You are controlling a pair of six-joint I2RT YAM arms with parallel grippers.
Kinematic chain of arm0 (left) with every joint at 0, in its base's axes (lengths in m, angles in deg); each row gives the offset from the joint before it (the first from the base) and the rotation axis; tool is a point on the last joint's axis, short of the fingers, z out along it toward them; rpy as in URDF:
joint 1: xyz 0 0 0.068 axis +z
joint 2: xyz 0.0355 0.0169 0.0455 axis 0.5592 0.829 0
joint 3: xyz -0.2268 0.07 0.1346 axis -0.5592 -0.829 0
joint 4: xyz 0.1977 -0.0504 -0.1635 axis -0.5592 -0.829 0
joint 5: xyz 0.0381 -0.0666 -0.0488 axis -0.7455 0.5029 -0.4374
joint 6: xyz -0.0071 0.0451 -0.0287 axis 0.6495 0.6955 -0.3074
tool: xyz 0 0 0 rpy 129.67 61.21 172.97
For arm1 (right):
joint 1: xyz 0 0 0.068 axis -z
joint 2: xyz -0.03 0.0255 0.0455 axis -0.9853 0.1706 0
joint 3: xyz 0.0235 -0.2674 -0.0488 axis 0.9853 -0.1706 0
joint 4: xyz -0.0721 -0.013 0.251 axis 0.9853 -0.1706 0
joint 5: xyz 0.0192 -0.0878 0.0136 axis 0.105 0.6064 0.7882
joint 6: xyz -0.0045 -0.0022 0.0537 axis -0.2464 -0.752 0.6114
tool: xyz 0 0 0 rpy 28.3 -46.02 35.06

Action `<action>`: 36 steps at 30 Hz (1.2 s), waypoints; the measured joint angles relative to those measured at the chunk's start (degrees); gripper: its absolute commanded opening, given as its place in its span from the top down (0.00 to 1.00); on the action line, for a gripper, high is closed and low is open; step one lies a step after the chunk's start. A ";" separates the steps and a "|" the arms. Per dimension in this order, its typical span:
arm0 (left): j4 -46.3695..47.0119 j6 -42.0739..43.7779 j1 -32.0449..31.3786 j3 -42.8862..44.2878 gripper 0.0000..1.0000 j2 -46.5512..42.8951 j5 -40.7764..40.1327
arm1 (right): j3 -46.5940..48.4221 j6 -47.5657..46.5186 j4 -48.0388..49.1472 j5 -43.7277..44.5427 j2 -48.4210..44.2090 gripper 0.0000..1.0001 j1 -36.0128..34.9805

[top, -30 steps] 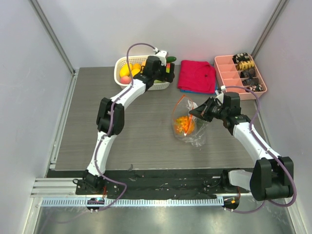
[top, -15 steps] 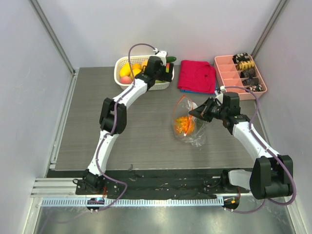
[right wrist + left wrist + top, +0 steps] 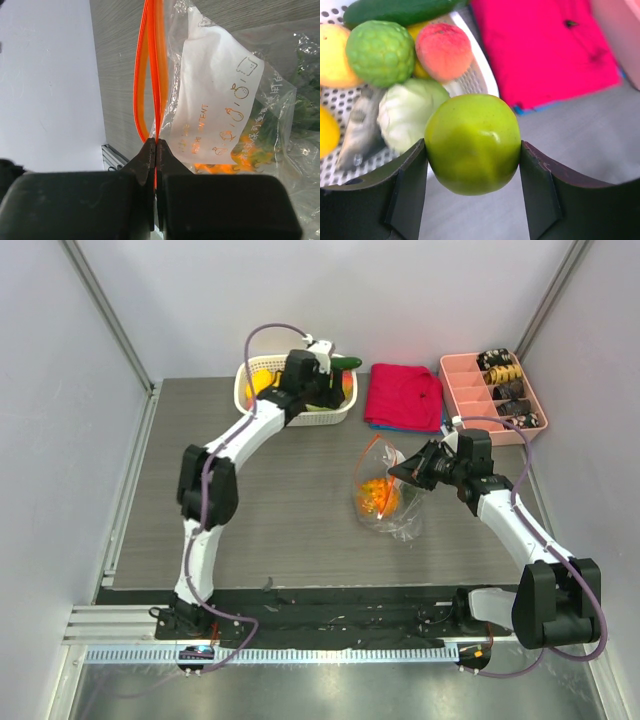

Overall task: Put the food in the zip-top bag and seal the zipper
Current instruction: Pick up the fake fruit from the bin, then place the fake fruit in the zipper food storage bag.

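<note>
My left gripper (image 3: pixel 322 392) is at the white basket's (image 3: pixel 245 390) right end. In the left wrist view it (image 3: pixel 472 150) is shut on a smooth green fruit (image 3: pixel 472 142), held above the basket rim (image 3: pixel 482 65) and the table. A pink peach (image 3: pixel 444 50) and a yellow fruit (image 3: pixel 332 55) lie in the basket. The clear zip-top bag (image 3: pixel 385 505) stands mid-table with a frilly orange piece (image 3: pixel 378 495) inside. My right gripper (image 3: pixel 403 472) is shut on its orange-red zipper strip (image 3: pixel 152 60), holding the mouth up. The bag's white label (image 3: pixel 215 100) faces the right wrist camera.
The basket also holds a bumpy green fruit (image 3: pixel 380 52), a pale cabbage (image 3: pixel 407 112) and a cucumber (image 3: pixel 395 10). A red cloth (image 3: pixel 403 395) lies right of the basket. A pink compartment tray (image 3: pixel 490 395) stands at the back right.
My left arm's elbow has swung left and its wrist has shifted a little left over the basket. The right arm and the bag have not moved.
</note>
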 measured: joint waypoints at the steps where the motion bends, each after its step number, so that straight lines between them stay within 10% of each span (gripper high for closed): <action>1: -0.46 -0.02 0.17 -2.91 0.51 -3.45 1.22 | 0.00 -0.20 -0.02 0.13 0.00 0.99 0.04; 12: -1.31 -10.32 -1.97 -26.62 0.52 -34.86 21.20 | 0.39 -2.12 -2.05 0.57 -0.24 0.99 0.15; 26: 1.05 -24.92 -12.07 -33.46 0.44 -24.28 19.19 | 2.99 -7.13 -9.01 1.51 -3.58 0.99 0.15; 36: 5.97 -32.72 -13.53 -31.06 0.00 -18.62 14.23 | 3.04 -6.14 -9.29 -0.48 -3.58 0.99 0.15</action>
